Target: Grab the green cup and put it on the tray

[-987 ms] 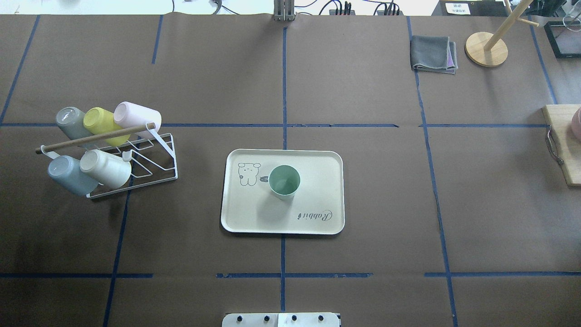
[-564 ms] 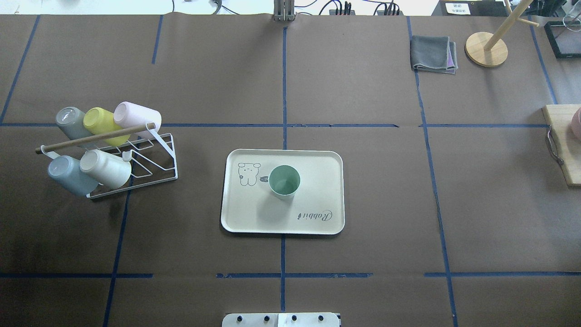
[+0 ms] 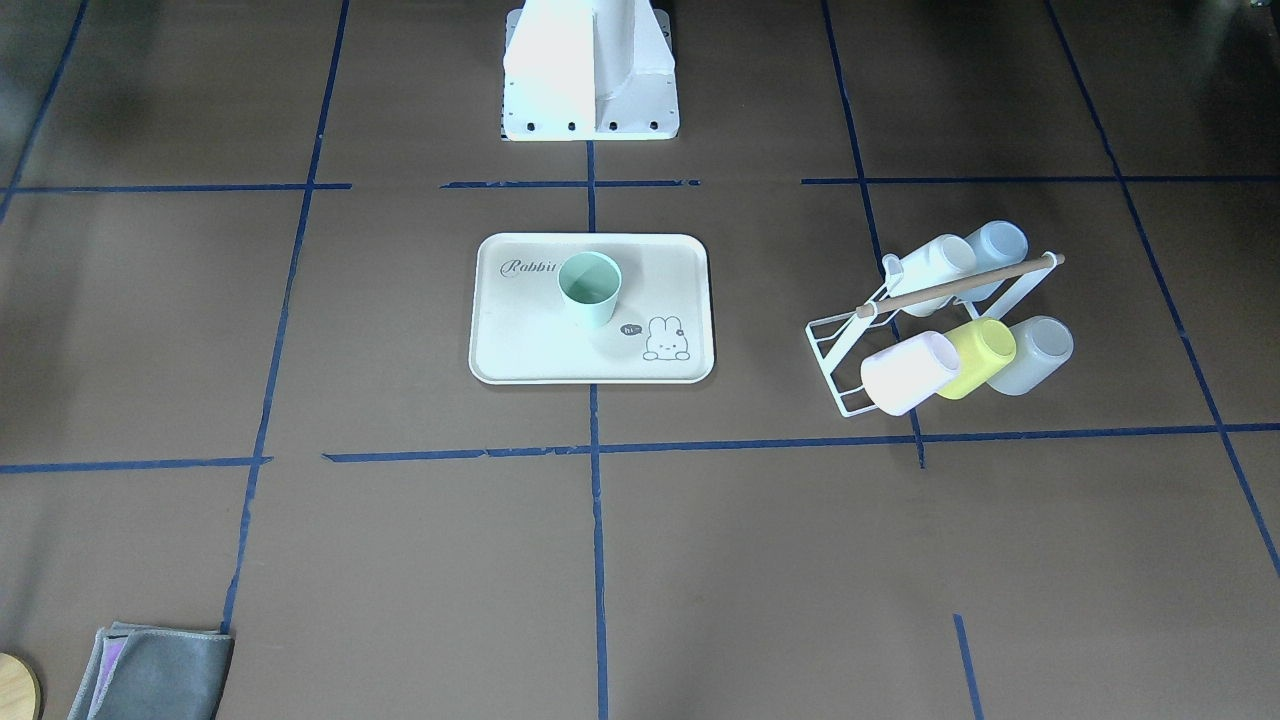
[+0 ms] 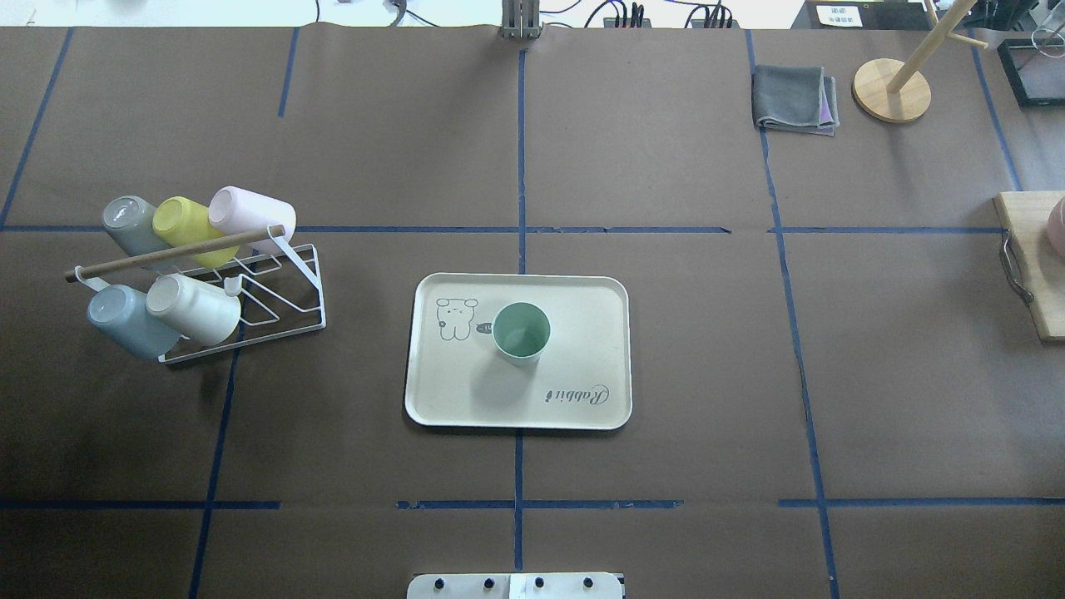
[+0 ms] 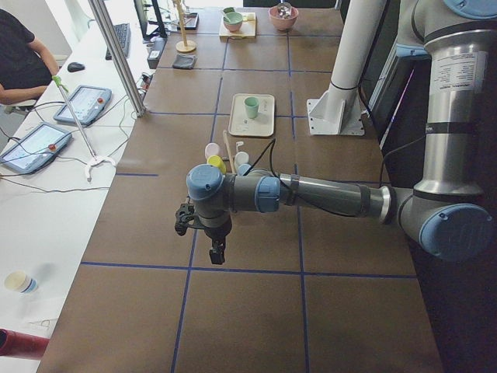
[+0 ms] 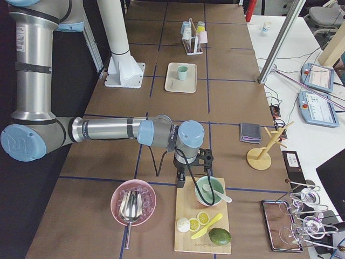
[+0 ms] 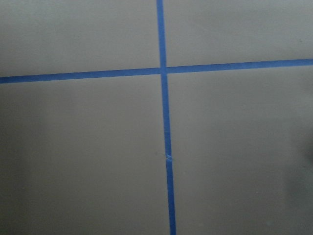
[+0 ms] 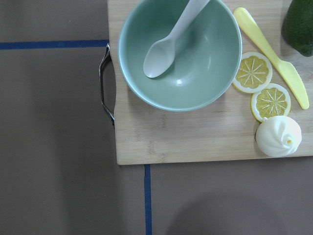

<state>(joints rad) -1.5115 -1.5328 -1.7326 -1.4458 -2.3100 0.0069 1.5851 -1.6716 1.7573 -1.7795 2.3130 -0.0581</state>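
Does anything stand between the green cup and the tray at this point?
Nothing visible does. The green cup already stands upright on the tray, near its middle. The left gripper and right gripper hang far off, at opposite table ends.

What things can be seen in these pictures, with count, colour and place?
tray: one, cream, table centre
green cup: one, pale green, upright on tray
rack: one, white wire, robot's left side
cups: five, grey, yellow, pink, blue-grey, cream, on the rack
cloth: one, grey, far right
wooden board: one, light brown, right end
bowl: one, green, on the board
spoon: one, white, in the bowl
lemon slices: two, yellow, beside the bowl
left tool: one, dark, above bare table
right tool: one, dark, above the board
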